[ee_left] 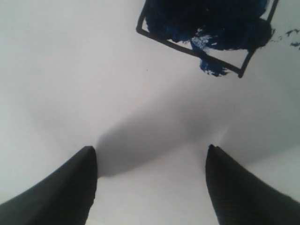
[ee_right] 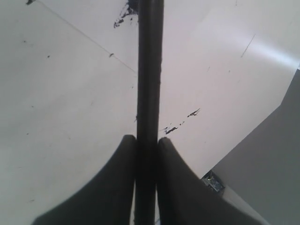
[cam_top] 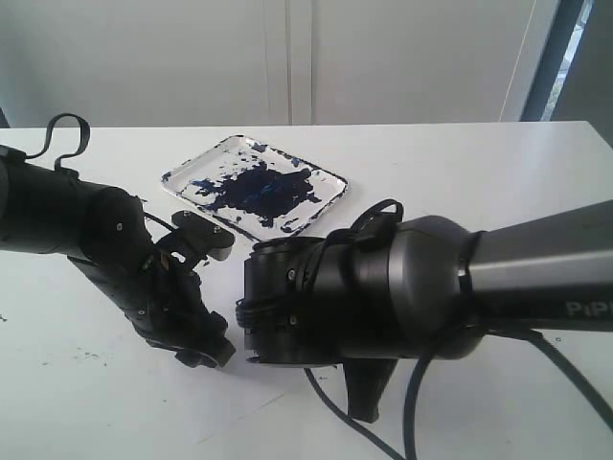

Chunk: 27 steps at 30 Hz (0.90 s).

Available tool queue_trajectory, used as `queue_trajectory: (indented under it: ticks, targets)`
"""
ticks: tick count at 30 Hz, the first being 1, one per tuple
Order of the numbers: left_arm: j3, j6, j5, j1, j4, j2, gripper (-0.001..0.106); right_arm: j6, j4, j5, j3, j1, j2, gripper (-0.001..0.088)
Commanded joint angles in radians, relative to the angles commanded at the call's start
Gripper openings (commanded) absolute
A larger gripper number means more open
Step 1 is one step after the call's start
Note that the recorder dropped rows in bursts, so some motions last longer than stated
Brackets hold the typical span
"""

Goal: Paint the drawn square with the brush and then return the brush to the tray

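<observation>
The white bench (cam_top: 498,172) fills most of the exterior view, backed by a pale wall (cam_top: 144,57) with a vertical seam and a dark frame strip (cam_top: 556,57) at the upper right. Towards the back of the bench lies the tray (cam_top: 329,179), a shallow clear rectangle with rounded corners, smeared with a big dark blue paint blotch (cam_top: 254,187). It sits beyond both arms and apart from them.

The left fingers (ee_left: 70,192) are spread wide with nothing between them, hanging over bare white paper (ee_left: 70,70) and casting a soft grey shadow on it. Ahead of them is the drawn square (ee_left: 206,28), its black outline cut off by the picture's edge. Its inside is almost wholly dark blue, and the paint spills a little over one line. A few loose blue specks (ee_left: 293,35) lie just outside it.

The right fingers (ee_right: 112,187) are clenched on the brush (ee_right: 149,70) — a straight black stick running out from between them over the paper. Its far end leaves the picture, so the tip cannot be seen. A thin sheet edge (ee_right: 84,37) crosses the surface there, with small dark splatters (ee_right: 123,18) near it — and to one side a flat grey area (ee_right: 272,164) begins.

In the exterior view the two black arms crowd the foreground, close together, and hide the square.
</observation>
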Motion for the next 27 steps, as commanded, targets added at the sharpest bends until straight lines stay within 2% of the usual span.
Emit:
queue_trajectory:
  ticks: [9,17,27]
  targets:
    - [0.0,0.0,0.0,0.0,0.0,0.0,0.069,0.007,-0.001,0.012,0.0,0.008,-0.052,0.0]
    - [0.0,-0.002,0.0,0.0,0.0,0.0,0.069,-0.008,0.095,-0.022,0.001,0.069,-0.086,0.0]
    - [0.0,-0.002,0.002,0.0,0.0,0.0,0.069,-0.026,0.129,-0.048,0.004,0.07,-0.086,0.0]
